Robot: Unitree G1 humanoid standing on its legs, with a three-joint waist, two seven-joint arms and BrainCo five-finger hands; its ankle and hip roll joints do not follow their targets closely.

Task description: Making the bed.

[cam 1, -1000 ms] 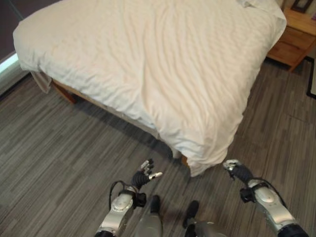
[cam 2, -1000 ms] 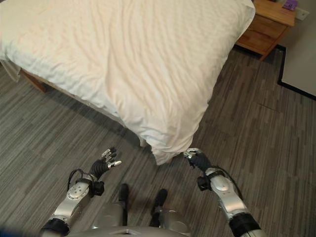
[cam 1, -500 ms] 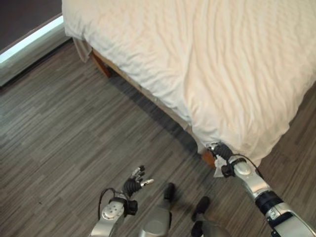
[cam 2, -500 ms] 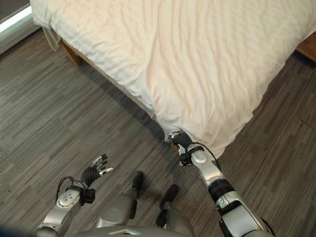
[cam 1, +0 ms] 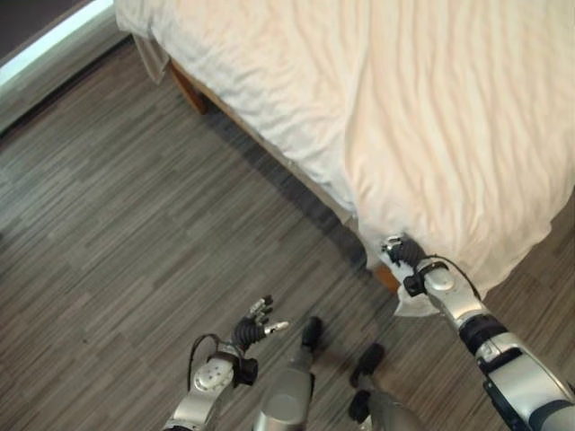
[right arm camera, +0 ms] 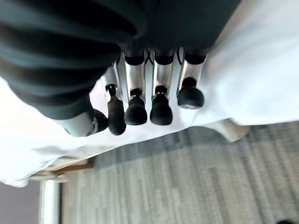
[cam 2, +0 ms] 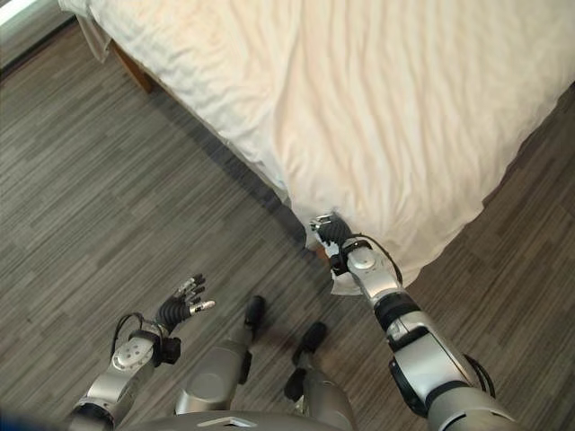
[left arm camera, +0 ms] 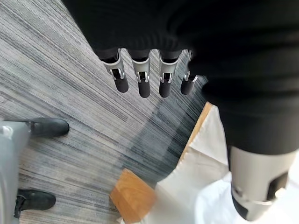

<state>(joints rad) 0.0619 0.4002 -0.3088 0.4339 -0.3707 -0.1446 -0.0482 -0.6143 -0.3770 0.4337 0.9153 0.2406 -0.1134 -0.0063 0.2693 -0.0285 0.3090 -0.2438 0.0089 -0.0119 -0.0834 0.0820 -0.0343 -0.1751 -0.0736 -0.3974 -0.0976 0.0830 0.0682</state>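
A white duvet (cam 1: 431, 108) covers the bed, and its near corner (cam 1: 419, 306) hangs down toward the floor. My right hand (cam 1: 402, 251) is up against that hanging corner, at the foot of the bed. In the right wrist view its fingers (right arm camera: 161, 100) are closed, with white cloth (right arm camera: 261, 70) pinched between them and the thumb. My left hand (cam 1: 252, 329) hovers low over the floor, well left of the corner, open and holding nothing. In the left wrist view its straight fingers (left arm camera: 142, 79) point at the floor.
A wooden bed leg (left arm camera: 133, 196) stands under the hanging corner. The wooden frame (cam 1: 189, 90) shows below the duvet at the far left corner. Grey plank floor (cam 1: 135, 224) spreads to my left, with a pale strip (cam 1: 45, 40) along the wall.
The view has shifted toward the bed's corner. My right hand came over from beside the corner onto the hanging duvet edge and stays there. The left hand stays open.
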